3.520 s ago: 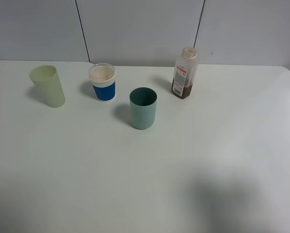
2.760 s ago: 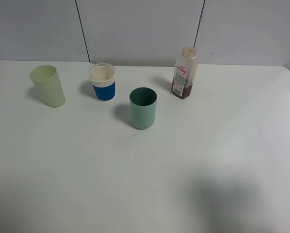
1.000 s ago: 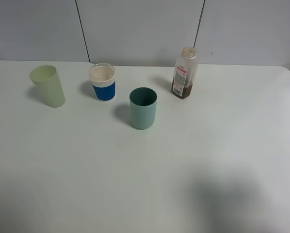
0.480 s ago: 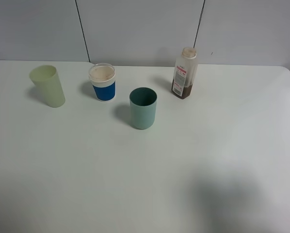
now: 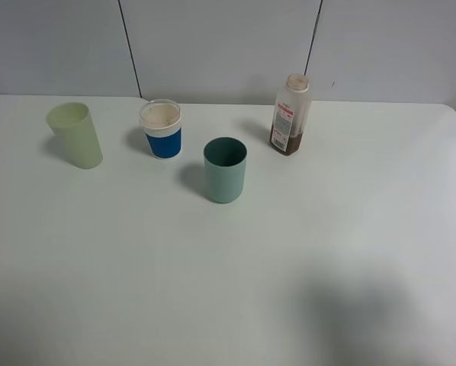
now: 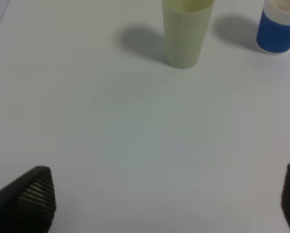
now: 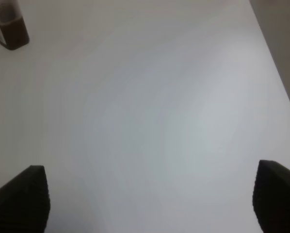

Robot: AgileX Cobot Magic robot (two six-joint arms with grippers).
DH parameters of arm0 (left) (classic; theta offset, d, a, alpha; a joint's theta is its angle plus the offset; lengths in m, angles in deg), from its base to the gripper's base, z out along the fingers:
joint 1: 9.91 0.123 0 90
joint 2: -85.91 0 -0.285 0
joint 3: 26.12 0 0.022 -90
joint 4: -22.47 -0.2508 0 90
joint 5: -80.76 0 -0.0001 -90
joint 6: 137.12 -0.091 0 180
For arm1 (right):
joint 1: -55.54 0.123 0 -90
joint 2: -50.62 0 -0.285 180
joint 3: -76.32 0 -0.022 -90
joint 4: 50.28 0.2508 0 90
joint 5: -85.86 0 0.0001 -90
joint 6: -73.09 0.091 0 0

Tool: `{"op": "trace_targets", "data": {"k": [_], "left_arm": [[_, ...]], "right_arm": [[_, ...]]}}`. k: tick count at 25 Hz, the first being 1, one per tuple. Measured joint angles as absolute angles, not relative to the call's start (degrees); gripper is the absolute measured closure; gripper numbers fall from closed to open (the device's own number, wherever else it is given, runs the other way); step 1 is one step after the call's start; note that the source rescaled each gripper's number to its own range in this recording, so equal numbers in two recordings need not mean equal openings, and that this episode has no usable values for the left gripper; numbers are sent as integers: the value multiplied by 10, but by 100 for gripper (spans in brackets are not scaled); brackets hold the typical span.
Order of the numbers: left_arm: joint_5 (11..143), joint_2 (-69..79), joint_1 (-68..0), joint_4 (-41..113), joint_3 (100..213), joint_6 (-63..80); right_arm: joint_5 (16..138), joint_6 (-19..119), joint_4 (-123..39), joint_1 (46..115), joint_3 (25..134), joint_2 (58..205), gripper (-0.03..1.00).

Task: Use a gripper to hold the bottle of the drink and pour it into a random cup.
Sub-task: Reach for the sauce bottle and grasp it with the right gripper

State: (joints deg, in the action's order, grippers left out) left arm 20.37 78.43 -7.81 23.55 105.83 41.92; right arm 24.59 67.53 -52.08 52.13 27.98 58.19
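Standing upright, the bottle [image 5: 290, 114] holds brown drink [image 5: 286, 142], seemingly capped.

The table [image 5: 213, 290] is smooth white with a faint sheen. The bottle [image 5: 292, 97] is translucent plastic with a printed label [image 5: 283, 119]; the cup [image 5: 225, 170] is plain matt teal plastic. The left gripper [image 6: 165, 196] has black fingers [image 6: 34, 199] with a finely ribbed, matt face

On the white table [image 5: 236, 282], well apart from one another toward its far edge: pale yellow-green tumbler [image 5: 75, 137], blue-and-white cup [image 5: 162, 131], teal cup [image 5: 225, 171], bottle [image 5: 290, 114] standing farthest right
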Motion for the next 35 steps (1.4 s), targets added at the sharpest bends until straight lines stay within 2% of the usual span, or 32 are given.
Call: {"op": "trace_targets", "data": {"k": [13, 17, 35], "left_arm": [[204, 784, -78, 236, 1058, 419], [204, 784, -78, 236, 1058, 419], [204, 784, -78, 236, 1058, 419]], "right_arm": [[246, 703, -538, 521, 280, 585, 12], [262, 703, -536, 521, 287, 638, 12], [556, 672, -521, 521, 318, 967, 12]]}}
